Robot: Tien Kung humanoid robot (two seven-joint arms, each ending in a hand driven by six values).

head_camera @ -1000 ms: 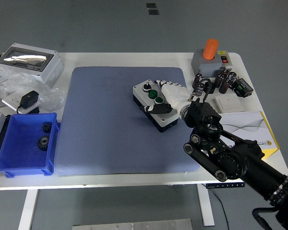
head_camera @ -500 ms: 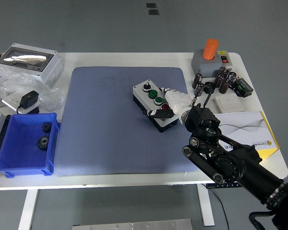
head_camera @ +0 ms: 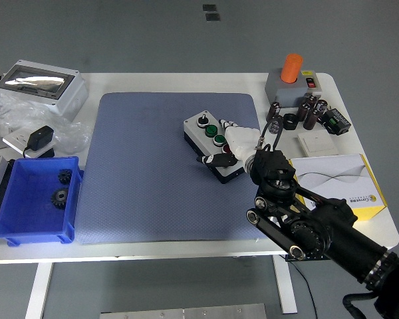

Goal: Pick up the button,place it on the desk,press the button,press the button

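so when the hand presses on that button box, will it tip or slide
Probably neither. The button box is low, wide and flat on the blue mat, so tipping seems unlikely. The textured mat likely grips it. The right hand pressing near the box's end might nudge it slightly.

White button box (head_camera: 208, 136) lies angled on the blue mat (head_camera: 146, 166).

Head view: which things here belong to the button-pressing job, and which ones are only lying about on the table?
Part of the job:
- button box on the blue mat
- right hand, fingers resting on the box

Lying about:
- blue bin with gears
- grey case
- black adapter
- orange-topped switch
- dark cylinders
- yellow-and-white box
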